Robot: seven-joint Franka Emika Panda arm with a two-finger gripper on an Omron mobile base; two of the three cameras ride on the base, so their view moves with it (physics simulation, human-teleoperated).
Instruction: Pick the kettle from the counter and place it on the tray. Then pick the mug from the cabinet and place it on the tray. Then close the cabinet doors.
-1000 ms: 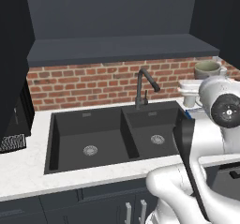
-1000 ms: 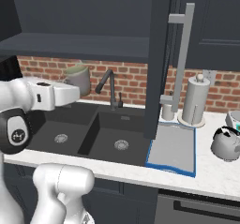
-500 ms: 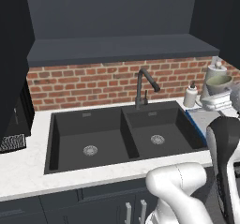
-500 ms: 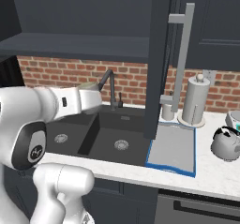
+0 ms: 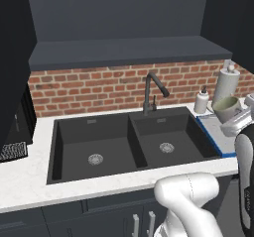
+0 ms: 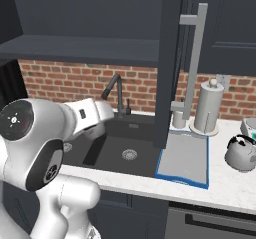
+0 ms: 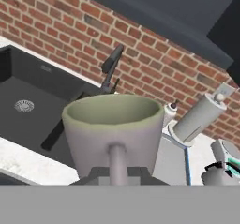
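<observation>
In the hand view the grey-beige mug (image 7: pixel 112 127) sits close up, its loop handle towards the camera and its greenish-cream inside showing. My gripper (image 7: pixel 117 174) is shut on it. From the left base view the mug (image 5: pixel 227 108) hangs at the right edge, just above the far end of the blue-rimmed tray (image 5: pixel 216 130), held by the gripper (image 5: pixel 239 124). The silver kettle (image 6: pixel 241 152) stands on the white counter (image 6: pixel 225 185) to the right of the tray (image 6: pixel 185 158). One cabinet door (image 6: pixel 170 58) stands open, to the right of the hand in the right base view.
A black double sink (image 5: pixel 124 144) with a dark faucet (image 5: pixel 151 89) lies left of the tray. A white paper-towel roll (image 6: pixel 207 107) and a small soap bottle (image 5: pixel 201 101) stand behind the tray. The door's long silver handle (image 6: pixel 192 63) juts out over the tray.
The arm has carried the mug down and to the right, from up by the cabinet shelf to just over the tray. The grip has stayed shut.
</observation>
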